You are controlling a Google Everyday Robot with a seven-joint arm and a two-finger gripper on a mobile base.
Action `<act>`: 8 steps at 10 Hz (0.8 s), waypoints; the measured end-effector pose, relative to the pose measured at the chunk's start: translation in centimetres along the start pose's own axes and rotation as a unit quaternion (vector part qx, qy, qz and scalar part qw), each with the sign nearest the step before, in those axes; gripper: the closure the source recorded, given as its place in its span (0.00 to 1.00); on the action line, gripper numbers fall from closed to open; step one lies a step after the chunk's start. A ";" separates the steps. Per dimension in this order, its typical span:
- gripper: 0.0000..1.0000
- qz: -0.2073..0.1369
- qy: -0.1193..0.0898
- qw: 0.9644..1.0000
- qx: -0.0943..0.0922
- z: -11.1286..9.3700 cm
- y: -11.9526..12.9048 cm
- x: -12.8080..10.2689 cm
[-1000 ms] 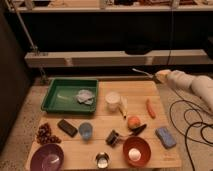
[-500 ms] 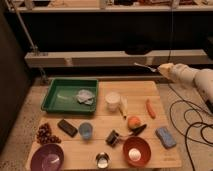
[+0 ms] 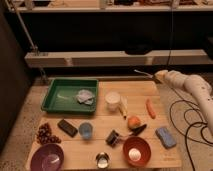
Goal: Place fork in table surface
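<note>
My gripper (image 3: 159, 76) is at the end of the white arm that comes in from the right, above the far right corner of the table surface (image 3: 136, 92), which is made of light wooden planks. It is shut on the fork (image 3: 143, 73), a thin pale stem that sticks out to the left of the gripper. The fork is held in the air over the table's back edge and does not touch the planks.
A green tray (image 3: 59, 96) with a crumpled wrapper (image 3: 86, 96) sits at the back left. A white cup (image 3: 113, 98), orange stick (image 3: 150, 108), orange fruit (image 3: 133, 122), dark utensil (image 3: 139, 129), blue sponge (image 3: 163, 136), red bowl (image 3: 136, 151), purple bowl (image 3: 47, 157) and grapes (image 3: 45, 134) lie on the planks. Cables lie on the floor at right.
The gripper with the fork rose a little half a second ago. It has now come back down and moved slightly left, towards the table's far right corner.
</note>
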 end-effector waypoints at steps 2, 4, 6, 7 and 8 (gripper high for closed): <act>1.00 -0.004 0.011 0.999 -0.032 2.2 3.0 0.8; 1.00 -0.007 0.022 0.998 -0.059 3.2 4.9 2.0; 1.00 -0.010 0.025 0.996 -0.080 3.0 5.9 2.3; 1.00 -0.011 0.023 0.996 -0.083 2.7 6.2 2.0; 1.00 -0.010 0.017 0.996 -0.089 2.1 7.1 1.3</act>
